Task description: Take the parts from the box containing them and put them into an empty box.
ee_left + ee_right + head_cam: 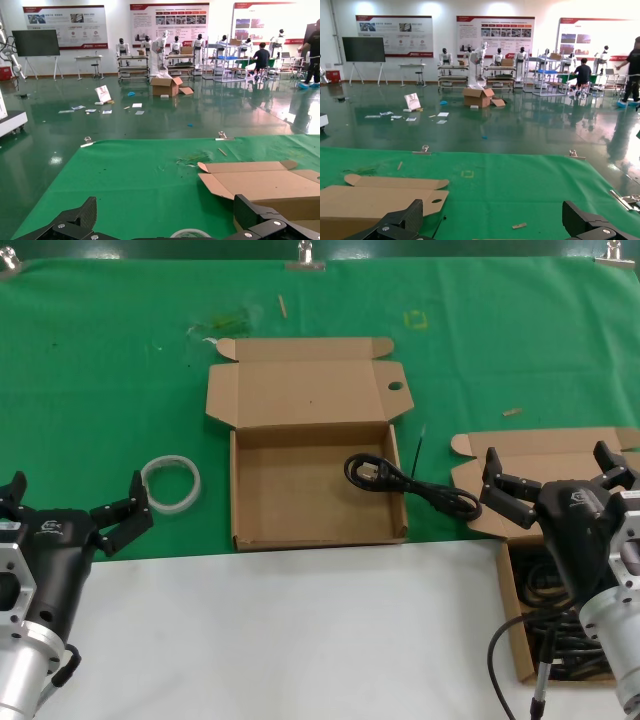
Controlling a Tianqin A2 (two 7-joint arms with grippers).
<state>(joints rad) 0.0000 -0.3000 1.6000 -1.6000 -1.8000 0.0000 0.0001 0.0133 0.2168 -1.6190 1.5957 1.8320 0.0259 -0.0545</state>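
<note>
**Both arms low at the near edge, one cord half in the centre carton**

Fingers point(120, 518) of the left gripper point(75, 512) are spread wide and hold nothing; it sits low at the near left corner over the near edge of the green cloth. Right gripper point(555, 480) likewise spread wide, nothing between its fingers point(505, 490), hovering above the right-hand carton.

Empty box point(315, 490): centre of the green cloth point(100, 370), lid flap laid back, oval hole in the right corner tab. One cord point(400, 478) lies coiled against its right inner side, with the rest trailing over the right wall onto the cloth toward the other carton.

Box containing the parts point(515, 620): near right, partly on white, partly on green, mostly hidden behind the right arm. Dark tangle of parts point(560, 640) visible inside.

White translucent ring point(172, 483) lies flat on the cloth, just left of the centre carton, near the left fingers.

Surface: green cloth over the far part, held by metal clips point(305, 255) along the far edge; plain white nearer the robot. Small scraps on the cloth beyond the centre carton.

Room (wrist views): glossy green floor point(150, 120), poster boards point(495, 27) on the far wall, racks and white humanoid robots, an open cardboard box point(477, 96) and scattered papers on the floor, people at right.
</note>
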